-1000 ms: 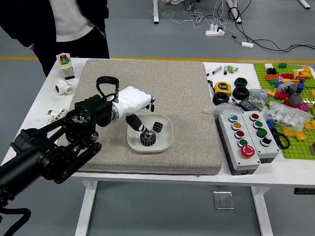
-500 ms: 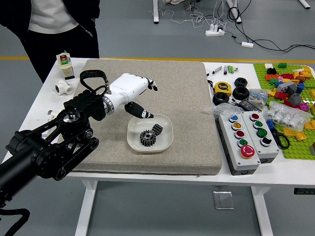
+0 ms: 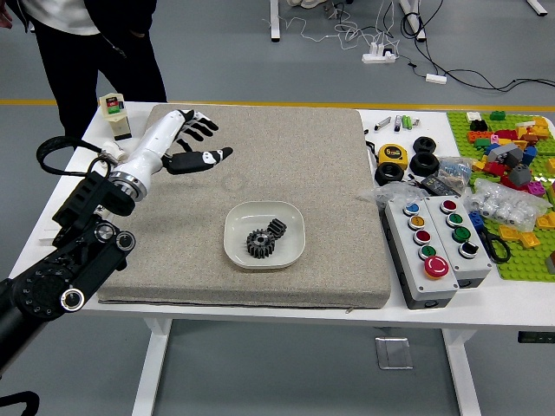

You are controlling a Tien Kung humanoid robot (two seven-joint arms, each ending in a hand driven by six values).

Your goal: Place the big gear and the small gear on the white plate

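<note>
In the head view, the white plate [image 3: 239, 252] is found on the grey mat [image 3: 338, 173], toward the table's near edge, with both gears contained within its rim. The big gear [image 3: 260, 243] is seated near the middle of the plate; the small gear [image 3: 276, 228] is placed just beside it, on its right and farther from the near edge. Whether the two gears are in contact cannot be told. The left hand [image 3: 201, 143] is positioned over the mat's far left part, beyond the plate and to its left, well apart from both gears. Its fingers [image 3: 203, 124] are extended and the thumb is held away from them; the hand is judged to be open, with nothing gripped. Its arm is brought in from the lower left corner, across the table's left side. At the far side, a person [image 3: 95, 52] in a dark jacket is seen standing, and one hand of theirs [image 3: 5, 17] is partly shown at the upper left, clear of the table. To the right of the mat, a yellow tape measure [image 3: 393, 156], two push-button boxes [image 3: 420, 260] and a green baseplate [image 3: 525, 265] bearing coloured bricks [image 3: 519, 176] are noted.
</note>
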